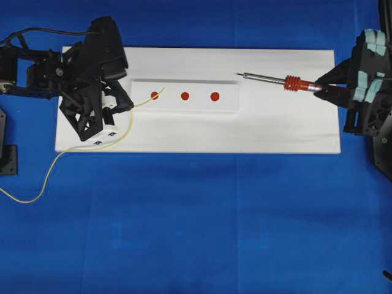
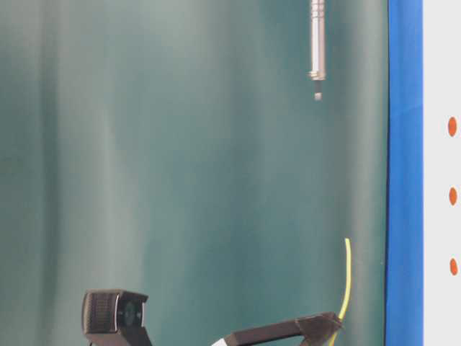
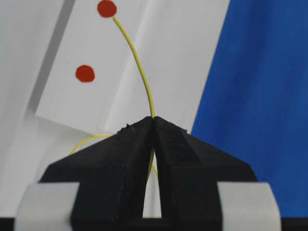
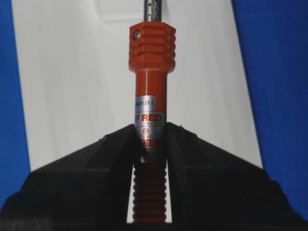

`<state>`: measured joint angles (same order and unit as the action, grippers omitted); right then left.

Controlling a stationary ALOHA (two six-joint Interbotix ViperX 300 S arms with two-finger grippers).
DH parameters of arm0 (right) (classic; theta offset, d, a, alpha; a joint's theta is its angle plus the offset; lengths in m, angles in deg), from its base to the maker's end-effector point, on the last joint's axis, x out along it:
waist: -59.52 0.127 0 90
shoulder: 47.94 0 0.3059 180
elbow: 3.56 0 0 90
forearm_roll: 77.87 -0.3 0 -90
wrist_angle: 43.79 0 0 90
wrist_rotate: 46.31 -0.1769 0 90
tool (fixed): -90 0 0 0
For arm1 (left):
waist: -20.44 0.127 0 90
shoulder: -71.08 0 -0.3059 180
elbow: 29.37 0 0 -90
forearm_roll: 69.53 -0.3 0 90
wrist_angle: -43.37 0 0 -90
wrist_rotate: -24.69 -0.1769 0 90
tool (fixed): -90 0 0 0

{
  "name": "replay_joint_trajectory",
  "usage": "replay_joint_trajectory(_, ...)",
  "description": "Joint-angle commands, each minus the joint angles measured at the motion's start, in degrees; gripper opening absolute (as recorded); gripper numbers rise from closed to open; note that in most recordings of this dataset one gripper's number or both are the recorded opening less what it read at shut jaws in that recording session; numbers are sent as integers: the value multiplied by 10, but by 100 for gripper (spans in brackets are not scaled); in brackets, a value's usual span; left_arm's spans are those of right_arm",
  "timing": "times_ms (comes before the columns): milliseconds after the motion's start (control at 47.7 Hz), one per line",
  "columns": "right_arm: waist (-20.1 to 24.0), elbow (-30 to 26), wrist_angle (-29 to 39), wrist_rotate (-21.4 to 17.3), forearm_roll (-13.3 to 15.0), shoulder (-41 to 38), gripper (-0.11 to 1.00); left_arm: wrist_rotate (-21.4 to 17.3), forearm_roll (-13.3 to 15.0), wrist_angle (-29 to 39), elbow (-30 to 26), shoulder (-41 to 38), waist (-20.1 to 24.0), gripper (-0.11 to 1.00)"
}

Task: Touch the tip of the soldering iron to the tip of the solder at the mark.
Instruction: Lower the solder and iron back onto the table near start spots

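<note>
My left gripper [image 1: 127, 105] [image 3: 153, 119] is shut on the solder [image 1: 142, 101] [image 3: 139, 67], a thin yellow wire. The wire curves up from the jaws, and its tip hangs in the air above the red marks [image 1: 154, 95] [image 3: 107, 8]. My right gripper [image 1: 324, 89] [image 4: 150, 132] is shut on the soldering iron [image 1: 293, 82] [image 4: 151, 86] at its silver band. The iron lies level, pointing left. Its metal tip [image 1: 239, 75] hangs right of the third mark [image 1: 214, 96], far from the solder. The table-level view shows the shaft [image 2: 317, 43] and the solder [image 2: 348, 277] well apart.
Three red marks sit on a raised white strip [image 1: 226, 105] on a white board [image 1: 275, 131] over blue cloth. The loose solder trails off the board's left edge onto the cloth [image 1: 37, 197]. A small black camera [image 2: 115, 311] stands at table level.
</note>
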<state>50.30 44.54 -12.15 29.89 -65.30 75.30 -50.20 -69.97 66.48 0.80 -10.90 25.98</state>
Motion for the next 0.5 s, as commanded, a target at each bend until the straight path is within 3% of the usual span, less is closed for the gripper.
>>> replay_joint_trajectory(0,1,-9,-15,-4,-9,-2,7,5,-1,-15,1,18,-7,1)
replay_joint_trajectory(168,44,-12,-33,-7,-43,4,7,38,-1,-32,18,31,-51,1)
replay_joint_trajectory(314,131,-12,-48,-12,-71,9,7,85,-1,-47,33,43,-118,1)
replay_joint_trajectory(482,227,-11,-89,-44,-76,-11,7,125,-1,-97,58,46,-207,1)
